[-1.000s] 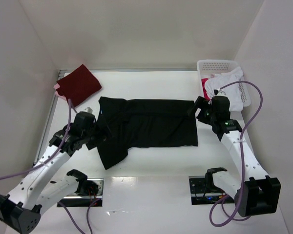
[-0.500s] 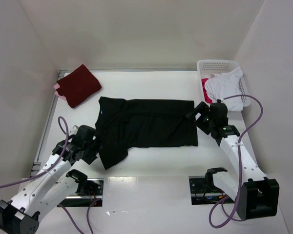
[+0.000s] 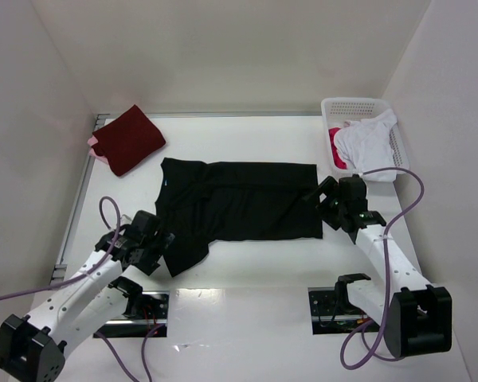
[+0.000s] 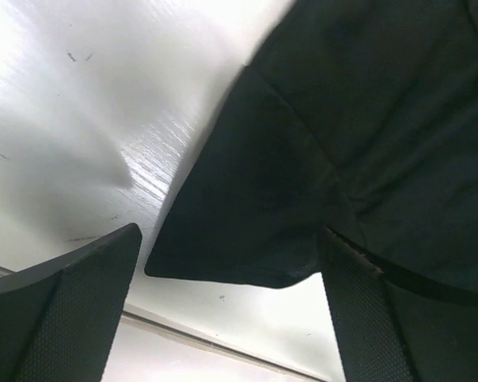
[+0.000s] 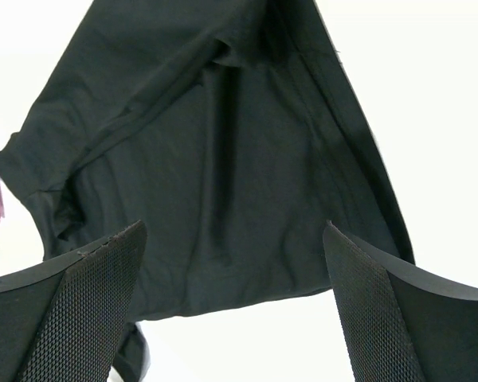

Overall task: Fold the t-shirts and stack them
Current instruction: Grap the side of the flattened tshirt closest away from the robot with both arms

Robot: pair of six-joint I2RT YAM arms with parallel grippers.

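— White tabletop, white walls all round. Where's the black t-shirt?
— Spread flat mid-table, hem toward the right edge, one sleeve splayed toward the near-left corner. A dark red t-shirt sits folded on a pink one at the far-left corner. A white one droops from the basket at the far-right corner.
— What has changed?
— Both arms have drawn back toward the near edge. The left gripper has left the collar side and now faces that loose sleeve, jaws spread, nothing held. The right gripper has come away from the basket to the hem's near corner, jaws likewise apart and empty.
— Meaning?
— Probably they're lining up to pinch the near side and fold it over. No grasp yet.
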